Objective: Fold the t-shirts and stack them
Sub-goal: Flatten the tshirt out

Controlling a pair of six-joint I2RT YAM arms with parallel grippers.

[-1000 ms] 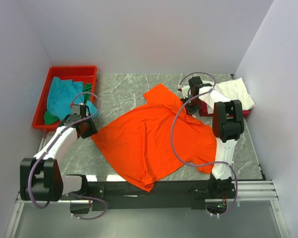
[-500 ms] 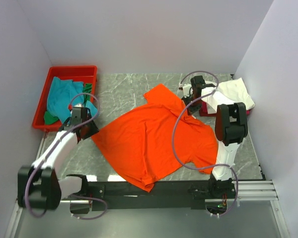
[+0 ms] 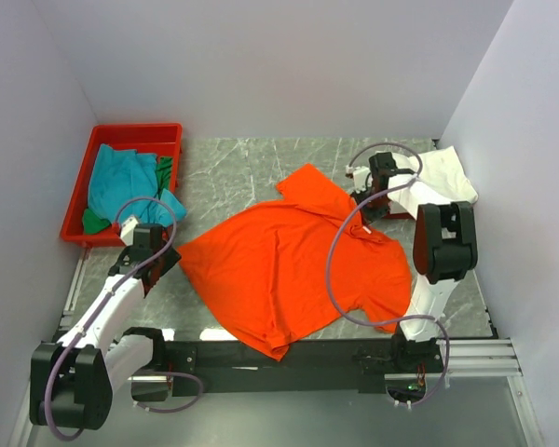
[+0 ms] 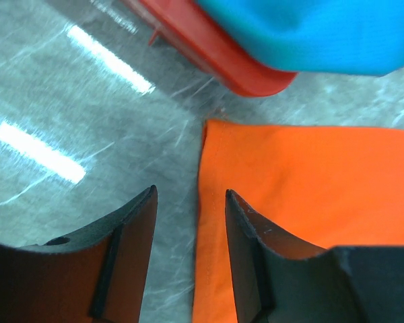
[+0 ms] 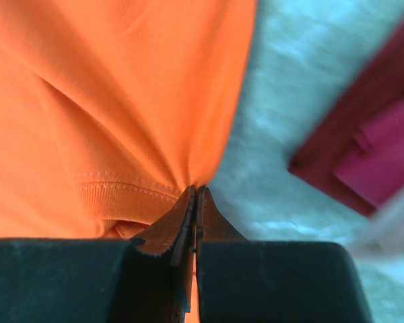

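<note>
Right gripper (image 5: 195,194) is clamped shut on the ribbed collar of the bright orange cloth t-shirt (image 3: 289,270), which lies spread across the grey marbled table (image 3: 233,168). Just right of that grip sits a red tray that holds a white shirt (image 3: 444,172) at the far right. Left gripper (image 4: 188,196) has its jaws apart and holds nothing, one finger over bare table and the other over the orange shirt's left edge. Beyond it, at the far left, a red plastic tray (image 3: 135,133) holds a teal shirt (image 3: 121,182) and a green one (image 3: 95,223).
</note>
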